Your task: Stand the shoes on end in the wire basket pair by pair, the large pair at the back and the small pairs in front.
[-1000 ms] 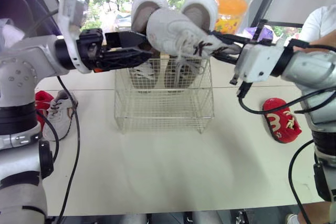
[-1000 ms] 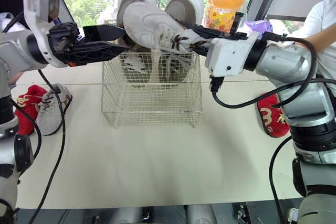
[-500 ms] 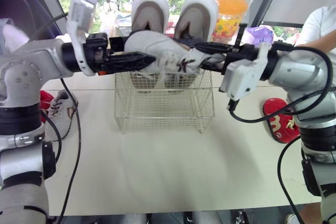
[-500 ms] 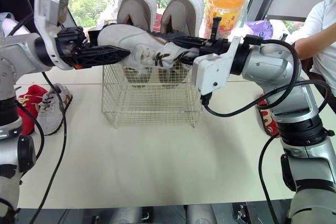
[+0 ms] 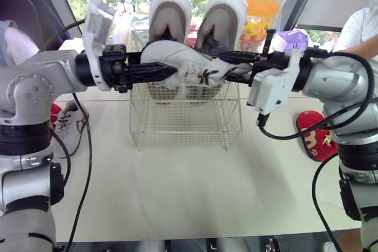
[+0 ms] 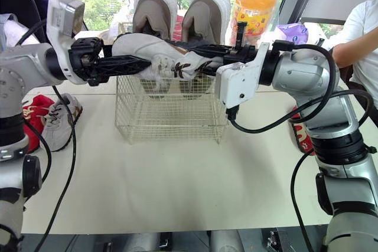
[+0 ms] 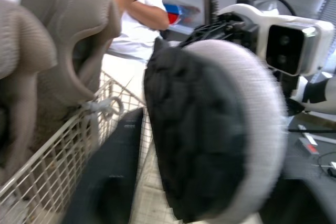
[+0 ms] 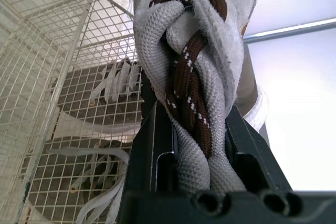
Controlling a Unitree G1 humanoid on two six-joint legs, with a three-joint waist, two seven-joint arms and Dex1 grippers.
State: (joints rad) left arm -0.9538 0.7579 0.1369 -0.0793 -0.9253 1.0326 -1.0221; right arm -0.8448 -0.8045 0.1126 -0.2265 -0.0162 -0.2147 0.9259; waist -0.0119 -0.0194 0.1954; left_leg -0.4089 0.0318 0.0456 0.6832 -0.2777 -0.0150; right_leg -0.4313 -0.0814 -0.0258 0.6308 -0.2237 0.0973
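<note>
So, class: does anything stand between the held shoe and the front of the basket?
Nothing visible does. The shoe, held by the right tool, hangs over the basket, above its open top; the large pair stands at the back, and the front looks bare.

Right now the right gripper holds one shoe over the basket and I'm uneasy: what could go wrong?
The white shoe lies horizontal over the wire basket, held by the right gripper, with the left gripper still closing on it; released now, it could land flat, not on end. Lowering it may knock the large pair standing behind.
</note>
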